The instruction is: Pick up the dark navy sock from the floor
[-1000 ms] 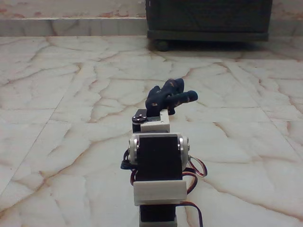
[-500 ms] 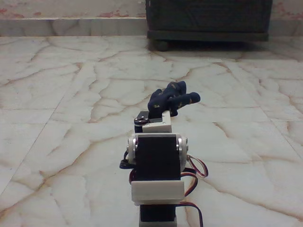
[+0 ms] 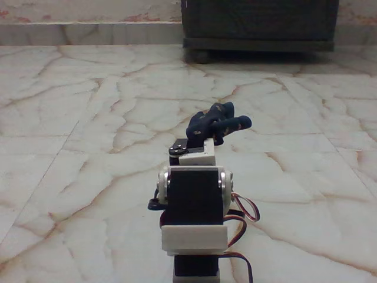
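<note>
In the fixed view, the small, soft dark navy sock [image 3: 215, 124] sits bunched at the white arm's far end, toward one o'clock from its black servo block [image 3: 194, 194]. The gripper [image 3: 203, 137] fingers are hidden, so I cannot tell their spread. Glossy cream marble floor [image 3: 88, 147] lies around.

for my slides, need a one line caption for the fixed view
White arm seen from behind, dark navy sock bunched at its end effector above the marble floor.

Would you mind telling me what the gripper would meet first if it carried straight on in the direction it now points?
The sock bunched at the arm's tip hides the gripper. Beyond it the line runs over bare floor toward the dark cabinet, probably the first obstacle, though depth is unclear.
</note>
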`<state>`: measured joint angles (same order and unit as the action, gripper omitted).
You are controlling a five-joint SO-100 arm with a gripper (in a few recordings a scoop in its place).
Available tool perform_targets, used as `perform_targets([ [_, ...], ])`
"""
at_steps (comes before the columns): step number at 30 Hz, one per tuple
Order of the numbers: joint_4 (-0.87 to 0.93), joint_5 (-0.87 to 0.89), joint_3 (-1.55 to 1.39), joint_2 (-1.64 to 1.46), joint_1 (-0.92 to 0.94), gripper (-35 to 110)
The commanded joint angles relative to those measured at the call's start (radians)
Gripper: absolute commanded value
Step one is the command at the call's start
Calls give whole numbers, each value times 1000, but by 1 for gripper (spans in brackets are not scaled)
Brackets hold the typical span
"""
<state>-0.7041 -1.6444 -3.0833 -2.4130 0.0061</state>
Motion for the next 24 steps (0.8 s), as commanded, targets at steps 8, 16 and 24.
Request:
perform_targets([
  [8, 2, -11, 2, -34, 5, 0],
  [16, 3, -8, 0, -32, 5, 0],
  [24, 8, 20, 0, -32, 2, 0],
])
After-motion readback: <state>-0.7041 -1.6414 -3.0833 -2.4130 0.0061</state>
